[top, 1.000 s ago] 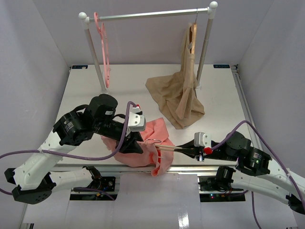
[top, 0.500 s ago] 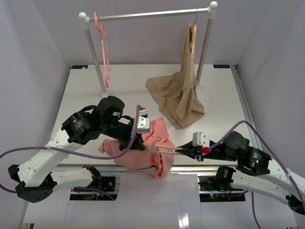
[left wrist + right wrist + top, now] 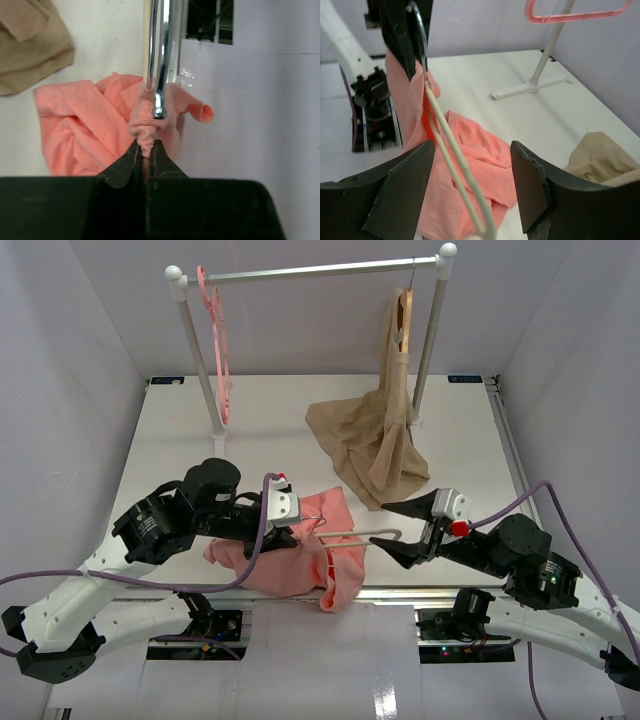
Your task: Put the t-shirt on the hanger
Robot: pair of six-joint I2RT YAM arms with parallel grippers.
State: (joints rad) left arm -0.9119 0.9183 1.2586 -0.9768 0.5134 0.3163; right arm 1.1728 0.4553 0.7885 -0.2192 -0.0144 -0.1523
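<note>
Top external view, near edge of the table (image 3: pixel 180 440): the salmon-pink t-shirt (image 3: pixel 300 565) lies bunched at 6 o'clock, part of it drooping over the front lip. The cream hanger (image 3: pixel 355 533) is threaded into it, with its bar jutting toward 3 o'clock. The left gripper (image 3: pixel 290 533) reaches in from 9 o'clock with the forearm low and the wrist bent down. Its jaws are closed to a sliver on a pinch of ribbed collar just below the tip of the metal hook (image 3: pixel 160 60); whether the hook itself is caught cannot be told. The right gripper (image 3: pixel 380 524) comes in from 3 o'clock, held roughly level, its jaws spread wide either side of the hanger's free end and gripping nothing. Its wrist view shows the hanger's looped end passing between the fingers (image 3: pixel 400 190), apart from both. A beige garment (image 3: pixel 370 440) lies at 1 o'clock of the shirt, apart from it. By the look of it the shirt is light and limp and will sag off whatever is not pinned, so the doubled collar or a shoulder seam seems the place to hold. The hanger looks light, stiff and thin, and likely to twist in a grip; the bar near a shoulder corner seems the surest hold.
</note>
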